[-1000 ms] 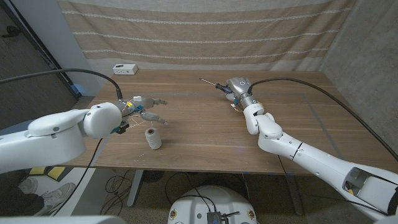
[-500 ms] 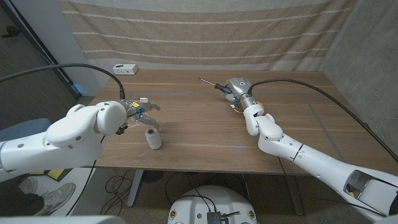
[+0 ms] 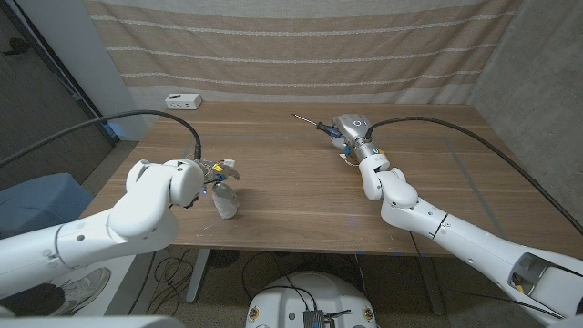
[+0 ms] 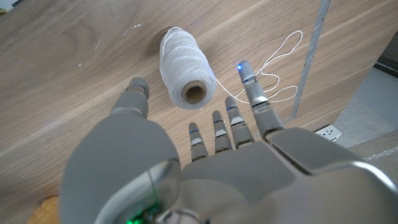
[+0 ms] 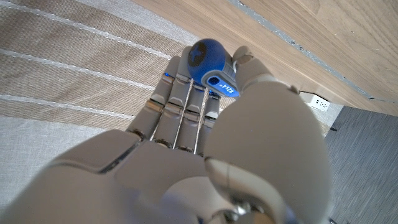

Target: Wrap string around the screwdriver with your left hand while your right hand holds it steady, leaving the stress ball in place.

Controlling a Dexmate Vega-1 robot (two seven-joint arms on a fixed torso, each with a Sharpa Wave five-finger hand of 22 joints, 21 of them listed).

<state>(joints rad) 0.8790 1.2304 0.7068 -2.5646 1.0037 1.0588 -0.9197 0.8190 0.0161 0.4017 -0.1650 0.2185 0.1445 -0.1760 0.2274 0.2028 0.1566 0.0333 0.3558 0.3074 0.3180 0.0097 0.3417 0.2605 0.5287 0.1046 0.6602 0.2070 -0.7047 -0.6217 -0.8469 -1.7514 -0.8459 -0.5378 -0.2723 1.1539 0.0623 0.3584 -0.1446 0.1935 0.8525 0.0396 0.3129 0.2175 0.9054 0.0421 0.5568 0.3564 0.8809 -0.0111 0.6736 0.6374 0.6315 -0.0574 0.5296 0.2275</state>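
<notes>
The spool of string (image 4: 186, 71) stands upright on the wooden table (image 3: 301, 187), its loose strand looping on the wood beside it. The left hand (image 3: 217, 173) hovers just above the spool, fingers (image 4: 249, 93) spread and holding nothing. Well apart from the spool, the right hand (image 3: 351, 130) grips the screwdriver (image 3: 310, 122) by its blue handle, shaft pointing away from the hand.

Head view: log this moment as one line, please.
left hand: open over string spool, not gripping | right hand: holds screwdriver above table | string tail loose on table | no wrap yet
</notes>
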